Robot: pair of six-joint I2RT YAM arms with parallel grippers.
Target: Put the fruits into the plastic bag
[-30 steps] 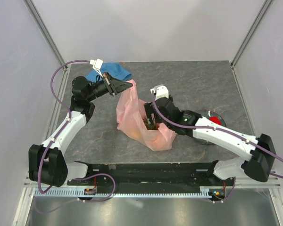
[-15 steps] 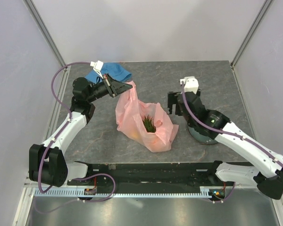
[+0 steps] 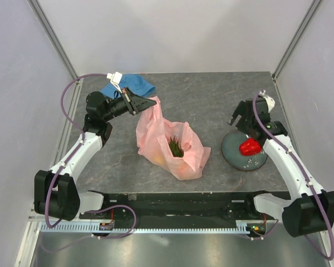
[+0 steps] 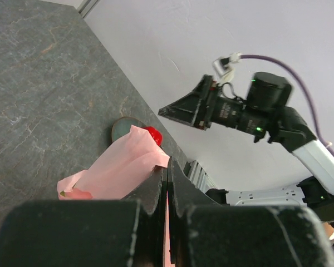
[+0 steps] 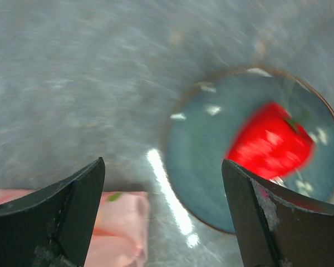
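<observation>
Grey stone-pattern table (image 3: pixel 211 100) carries everything in view. Left arm reaches in from the near-left edge. The left gripper (image 3: pixel 149 102) is raised at the far left of the table, and its fingers are pressed together on a fold of the plastic bag (image 3: pixel 153 130). The left wrist view shows pink film pinched between the two pads with no gap. Right arm extends along the right side. The right gripper (image 3: pixel 239 121) hangs over the far edge of the plate (image 3: pixel 234 153) with its fingers spread wide and nothing between them. The bag sits at table centre, a narrow gap from the plate. Its top edge is lifted toward the left gripper, its mouth gapes upward, and its lower body slumps on the table toward the near edge. A blue cloth (image 3: pixel 131 83) lies at the far-left corner, just behind the left gripper. The dark round plate rests flat at the right of the table. The red fruit (image 3: pixel 249 147) lies on the plate, on its right half, clear of the open fingers above it. A green pineapple crown (image 3: pixel 175 147) shows inside the bag mouth. An orange-yellow shape shows through the film below the crown, probably more fruit, but it is too veiled to identify. The right wrist view is motion-blurred, so plate detail is poor.
</observation>
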